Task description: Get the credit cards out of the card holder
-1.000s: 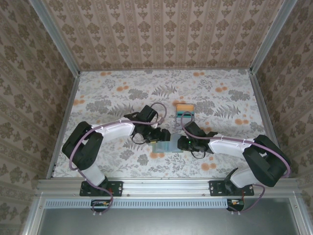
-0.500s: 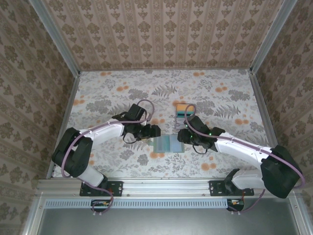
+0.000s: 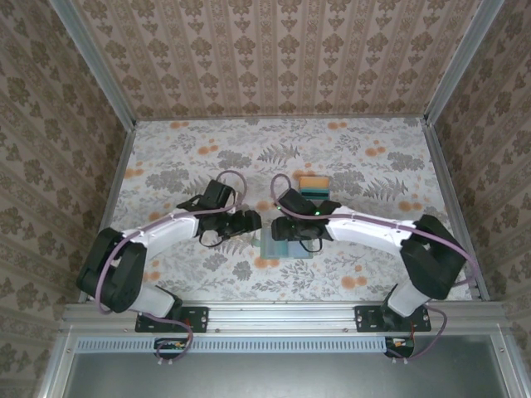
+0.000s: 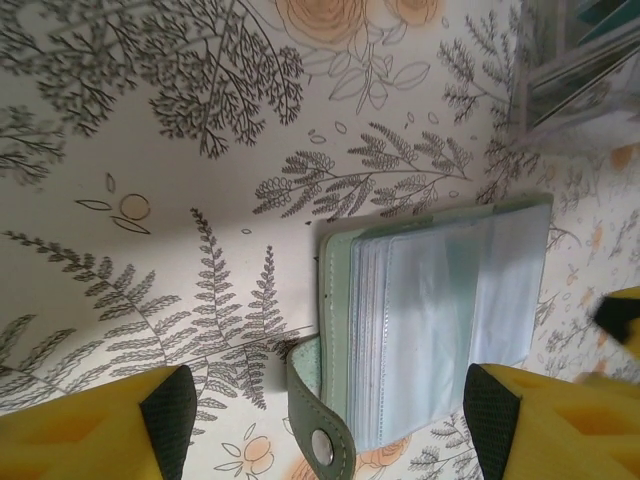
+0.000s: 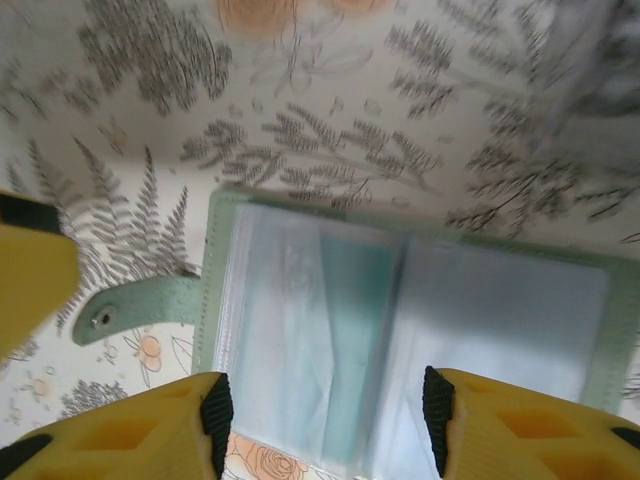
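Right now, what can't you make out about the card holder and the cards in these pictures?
- Left wrist view: the card stack is blurred and cut by the top right edge; count unknown.
- Right wrist view: blur over the card holder; whether the teal patch in its sleeves is a card is unclear.
- Top view: sleeves too small to read.
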